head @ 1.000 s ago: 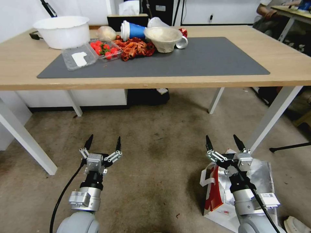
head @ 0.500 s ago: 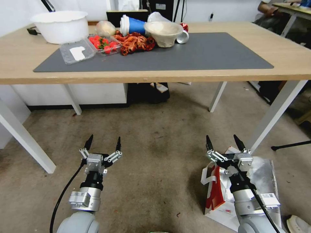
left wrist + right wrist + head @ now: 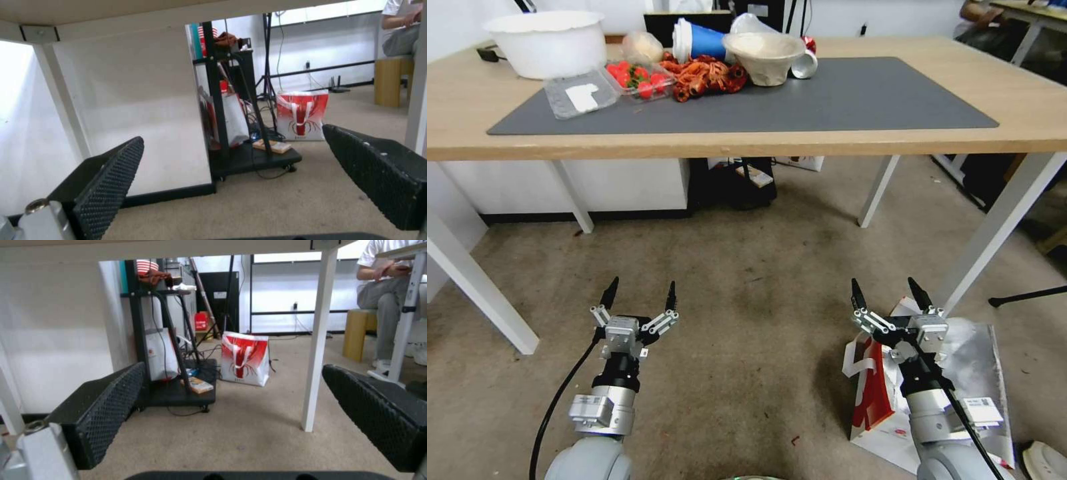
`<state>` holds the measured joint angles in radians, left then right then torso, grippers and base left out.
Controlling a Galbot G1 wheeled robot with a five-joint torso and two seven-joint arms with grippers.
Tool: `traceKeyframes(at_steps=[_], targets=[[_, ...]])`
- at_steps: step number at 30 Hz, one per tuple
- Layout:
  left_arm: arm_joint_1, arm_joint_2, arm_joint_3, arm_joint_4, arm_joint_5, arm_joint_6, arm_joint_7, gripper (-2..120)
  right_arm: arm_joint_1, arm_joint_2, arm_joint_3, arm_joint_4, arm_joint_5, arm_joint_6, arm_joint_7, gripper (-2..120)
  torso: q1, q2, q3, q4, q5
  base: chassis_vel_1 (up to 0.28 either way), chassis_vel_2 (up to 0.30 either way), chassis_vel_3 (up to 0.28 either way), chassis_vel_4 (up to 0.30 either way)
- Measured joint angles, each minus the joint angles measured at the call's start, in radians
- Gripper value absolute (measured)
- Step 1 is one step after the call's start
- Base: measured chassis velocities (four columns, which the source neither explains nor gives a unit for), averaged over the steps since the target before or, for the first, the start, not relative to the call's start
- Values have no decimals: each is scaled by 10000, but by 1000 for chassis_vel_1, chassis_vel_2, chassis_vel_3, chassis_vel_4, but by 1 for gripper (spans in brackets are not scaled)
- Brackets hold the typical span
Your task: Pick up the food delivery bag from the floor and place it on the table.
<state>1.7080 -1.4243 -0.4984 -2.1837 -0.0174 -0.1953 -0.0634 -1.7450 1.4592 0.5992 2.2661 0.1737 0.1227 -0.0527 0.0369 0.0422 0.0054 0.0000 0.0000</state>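
Note:
The food delivery bag (image 3: 970, 363) stands open on the floor (image 3: 747, 293) at my lower right, showing its silver lining, a red side panel and a white strap handle. My right gripper (image 3: 886, 287) hangs open at the bag's far-left rim, and its arm covers the bag's middle. My left gripper (image 3: 642, 287) is open over bare carpet, well to the left of the bag. Ahead stands the table (image 3: 747, 143) with its dark grey mat (image 3: 860, 93). Each wrist view looks under the tabletop between open fingers (image 3: 111, 180) (image 3: 111, 406).
On the table's far left are a white bowl (image 3: 546, 41), strawberries (image 3: 640, 79), crayfish (image 3: 707, 75), a blue cup (image 3: 697, 41) and a paper bowl (image 3: 764, 57). White table legs (image 3: 1000, 227) (image 3: 480, 293) flank the carpet. A black cart (image 3: 178, 390) and a lobster-print bag (image 3: 245, 358) stand beyond.
The whole picture has shifted: the table sits higher in the view and more floor under it shows, so the camera moved. Both arms hold the same pose, still open.

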Motion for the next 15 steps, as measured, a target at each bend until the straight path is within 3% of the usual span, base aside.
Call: traceKeyframes(at_steps=[15], targets=[[-14, 0, -8, 35, 6, -15, -46, 100, 47, -7, 135, 41, 164, -46, 29, 100, -50, -210, -54, -1, 0, 0, 0, 0, 0]])
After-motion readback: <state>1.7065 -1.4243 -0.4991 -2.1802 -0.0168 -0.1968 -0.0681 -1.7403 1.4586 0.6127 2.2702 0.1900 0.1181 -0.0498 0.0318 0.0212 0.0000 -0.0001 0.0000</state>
